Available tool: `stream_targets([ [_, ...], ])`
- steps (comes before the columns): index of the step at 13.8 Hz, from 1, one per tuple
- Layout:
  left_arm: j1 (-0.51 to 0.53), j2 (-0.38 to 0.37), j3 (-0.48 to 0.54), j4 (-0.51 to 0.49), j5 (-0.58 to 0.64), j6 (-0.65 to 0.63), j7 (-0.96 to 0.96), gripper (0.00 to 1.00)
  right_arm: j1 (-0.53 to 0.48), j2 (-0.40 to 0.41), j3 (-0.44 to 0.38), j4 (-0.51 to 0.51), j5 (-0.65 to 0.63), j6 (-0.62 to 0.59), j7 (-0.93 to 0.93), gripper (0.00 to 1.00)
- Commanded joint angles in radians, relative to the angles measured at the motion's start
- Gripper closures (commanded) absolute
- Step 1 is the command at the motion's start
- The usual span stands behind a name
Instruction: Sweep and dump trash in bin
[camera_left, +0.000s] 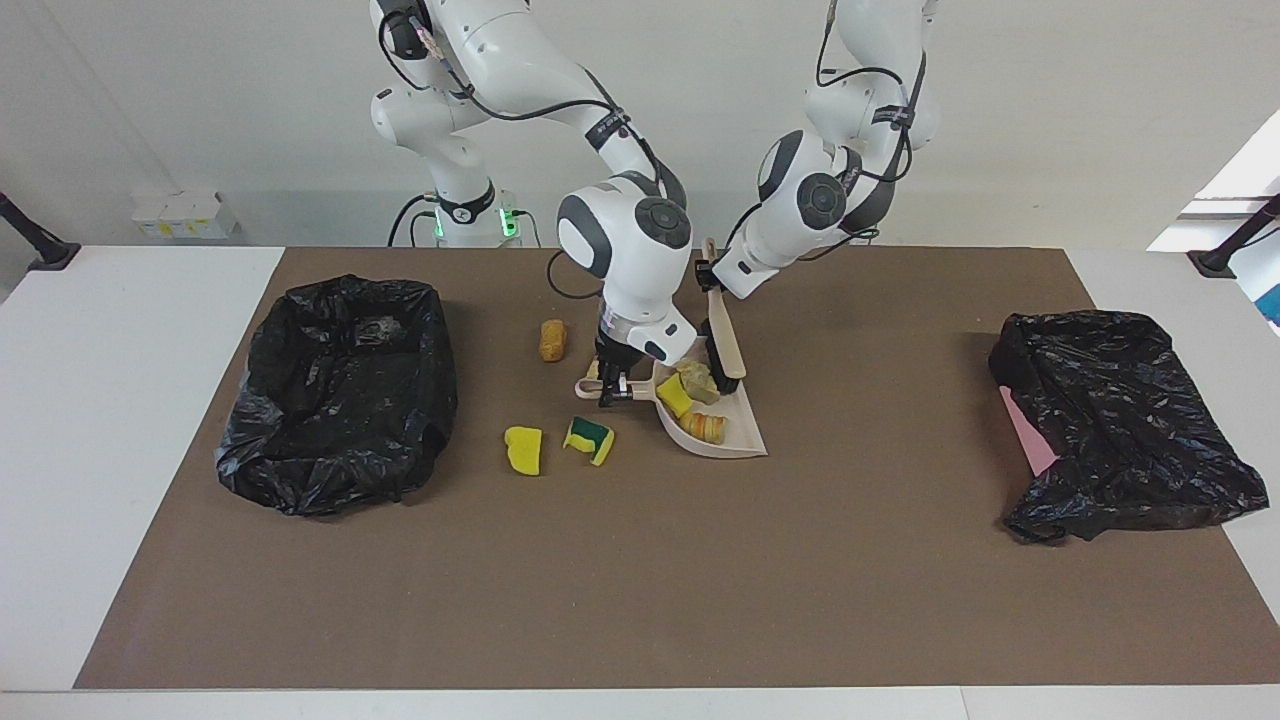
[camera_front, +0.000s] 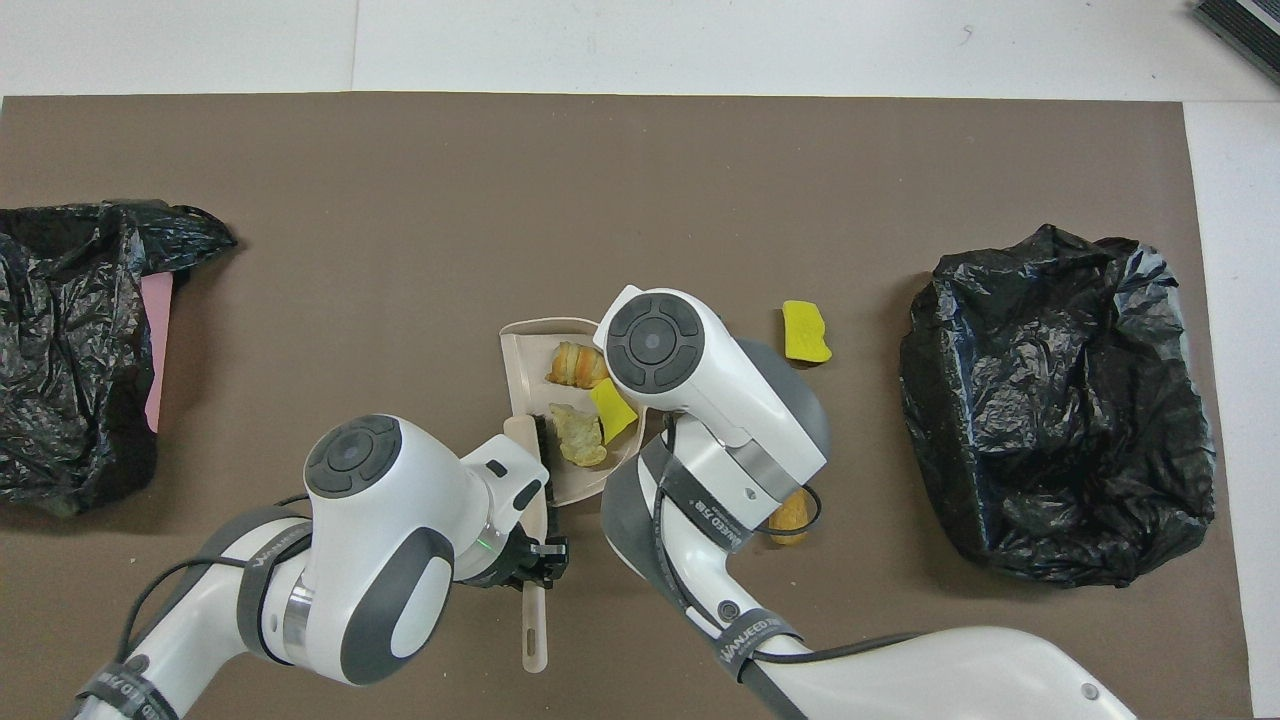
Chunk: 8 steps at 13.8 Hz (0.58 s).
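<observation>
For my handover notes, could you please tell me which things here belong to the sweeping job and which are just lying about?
In the job:
- brush
- dustpan
- scraps
- open bin

Lying about:
- crumpled black bag
- pink sheet

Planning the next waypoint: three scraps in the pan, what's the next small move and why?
Probably lift the brush, held by the left gripper, off the dustpan and set it down on the mat beside the pan. The right gripper holds the pan's handle.

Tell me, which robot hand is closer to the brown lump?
The right gripper, shut on the dustpan handle beside the brown lump. The left gripper holds the brush over the dustpan.
</observation>
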Motion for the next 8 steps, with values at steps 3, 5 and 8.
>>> stream_targets([
  [3, -0.010, -0.124, -0.022, 0.019, 0.182, -0.137, -0.266, 1.00, -0.020, -0.030, 0.005, -0.018, -0.008, 0.016, -0.020, 1.00],
  [5, -0.038, -0.144, -0.048, 0.003, 0.218, -0.137, -0.340, 1.00, -0.051, -0.065, 0.005, -0.021, -0.003, 0.004, -0.025, 1.00],
  [8, -0.085, -0.147, -0.051, -0.017, 0.218, -0.116, -0.346, 1.00, -0.121, -0.146, 0.007, -0.030, -0.002, -0.059, -0.038, 1.00],
])
